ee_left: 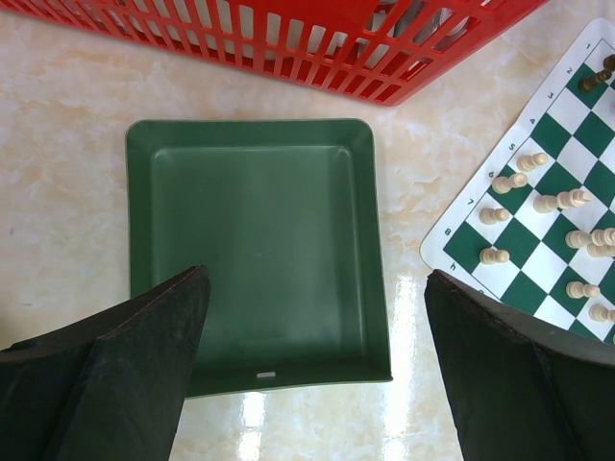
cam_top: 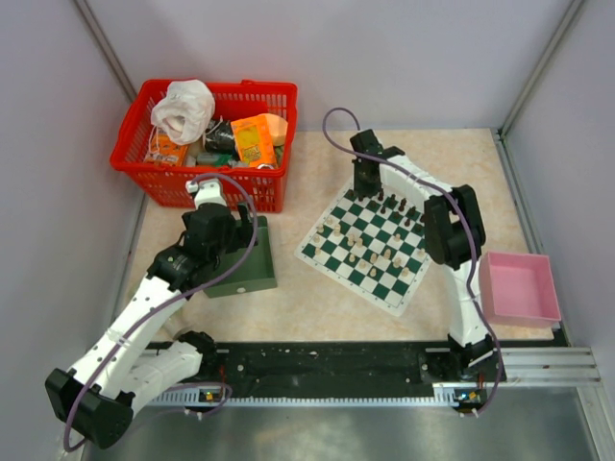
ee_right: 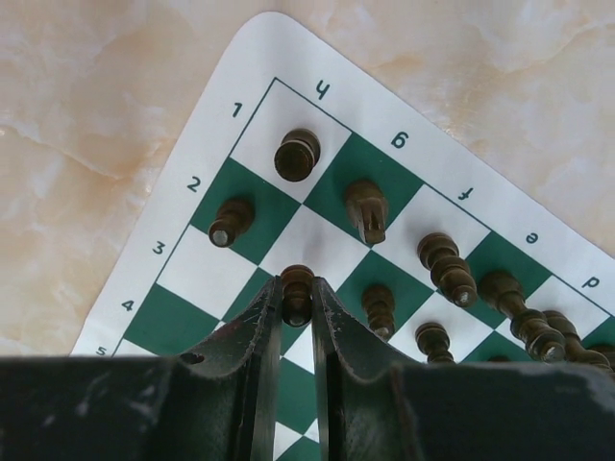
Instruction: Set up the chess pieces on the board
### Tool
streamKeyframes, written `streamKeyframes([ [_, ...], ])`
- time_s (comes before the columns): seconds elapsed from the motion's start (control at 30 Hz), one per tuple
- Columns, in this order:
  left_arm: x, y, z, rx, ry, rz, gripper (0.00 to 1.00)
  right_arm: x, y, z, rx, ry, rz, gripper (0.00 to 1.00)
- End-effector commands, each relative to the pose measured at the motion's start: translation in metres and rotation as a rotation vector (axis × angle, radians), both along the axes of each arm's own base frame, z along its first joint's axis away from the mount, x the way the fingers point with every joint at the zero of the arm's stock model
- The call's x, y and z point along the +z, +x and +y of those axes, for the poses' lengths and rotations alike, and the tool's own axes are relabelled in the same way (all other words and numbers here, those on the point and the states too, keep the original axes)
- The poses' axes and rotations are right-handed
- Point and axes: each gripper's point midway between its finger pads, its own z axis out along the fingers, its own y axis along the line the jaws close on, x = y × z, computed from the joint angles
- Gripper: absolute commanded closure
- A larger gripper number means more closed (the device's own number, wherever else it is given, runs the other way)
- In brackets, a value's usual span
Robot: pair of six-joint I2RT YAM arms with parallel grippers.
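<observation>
The board (cam_top: 306, 254) lies turned like a diamond at the table's middle right. Black chess pieces (ee_right: 367, 209) stand along its far corner rows, with cream ones (ee_left: 509, 181) on its near side. My right gripper (ee_right: 297, 286) is shut on a black pawn (ee_right: 297, 280) and holds it upright just over the squares near the board's (ee_right: 250, 67) corner edge. The pawn's base shows just beyond the fingers. In the top view that gripper (cam_top: 365, 188) hangs at the board's far corner. My left gripper (ee_left: 315, 279) is open, with nothing between its fingers, above the dark green tray (ee_left: 259, 230).
A red basket (cam_top: 144, 168) full of odds and ends stands at the back left, close behind the green tray (cam_top: 252, 274). The tray holds nothing. A pink tray (cam_top: 519, 286) sits at the right near the table's edge. Grey walls close in three sides.
</observation>
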Motion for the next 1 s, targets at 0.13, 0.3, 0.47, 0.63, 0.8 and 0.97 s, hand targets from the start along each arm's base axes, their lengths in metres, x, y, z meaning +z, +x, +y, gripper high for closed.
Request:
streamKeyframes([
  [0.13,0.018,0.008,-0.001,0.000,-0.021,-0.061,0.01,0.002,0.016,-0.001,-0.008,-0.004,-0.028,0.83],
  [0.3,0.017,0.008,-0.001,-0.001,-0.017,-0.057,0.01,-0.001,0.017,-0.001,-0.011,-0.012,-0.025,0.83],
  [0.47,0.015,0.007,0.000,0.002,-0.019,-0.053,0.01,-0.002,0.017,-0.004,-0.019,-0.024,-0.024,0.83],
  [0.63,0.015,0.008,0.001,0.006,-0.020,-0.055,0.01,0.003,0.019,-0.004,-0.021,-0.021,-0.036,0.83],
  [0.8,0.015,0.008,0.001,0.004,-0.021,-0.054,0.01,0.004,0.019,-0.005,-0.025,-0.021,-0.038,0.83],
  [0.97,0.015,0.008,0.001,0.006,-0.024,-0.055,0.01,-0.002,0.017,-0.005,-0.023,-0.025,-0.024,0.82],
])
